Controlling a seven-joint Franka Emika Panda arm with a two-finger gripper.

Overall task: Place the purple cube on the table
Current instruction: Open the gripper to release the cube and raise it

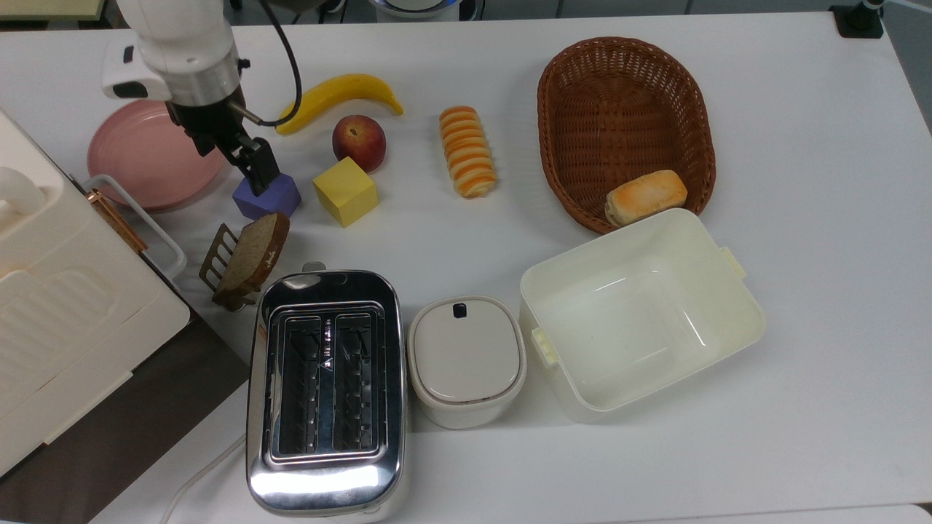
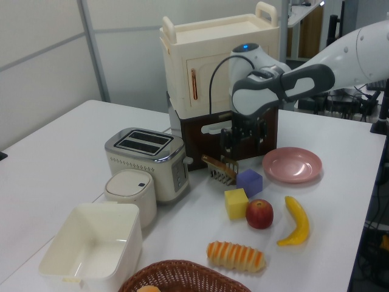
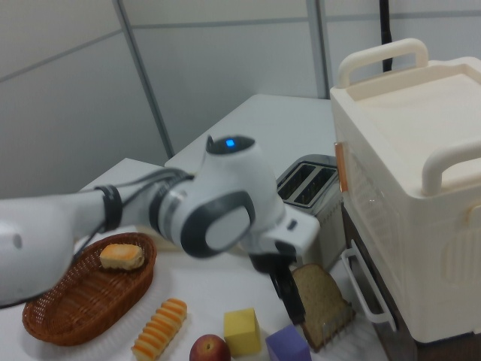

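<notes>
Gripper just above the purple cube, fingers apart, nothing held between them. In the top view, one dark finger crosses the cube's upper edge; touching or merely overhead, cannot tell.

Purple cube flat on the table, toward the table's far-left corner in the top view, off the pink plate and just beside that plate's rim. Looks to meet the task as it lies.

Probably light and stiff, with matte faces that should grip well. Nothing fragile about it. If taken up again, best pinched across two opposite flat sides, jaws square to them, never corner to corner.

Just beside it, toward the top view's right: yellow cube, near but apart. Toward the table's near edge: small rack with a slice of brown bread, close enough to be knocked by a careless move. Beyond the yellow cube, a peach, a banana and a striped bread stick.

Toward the table's far-right corner in the top view, a wicker basket with one bread roll at its near end. Against it, an open cream box, nothing inside. Beside that, a small lidded pot, contents hidden, and a chrome toaster with both slots empty.
</notes>
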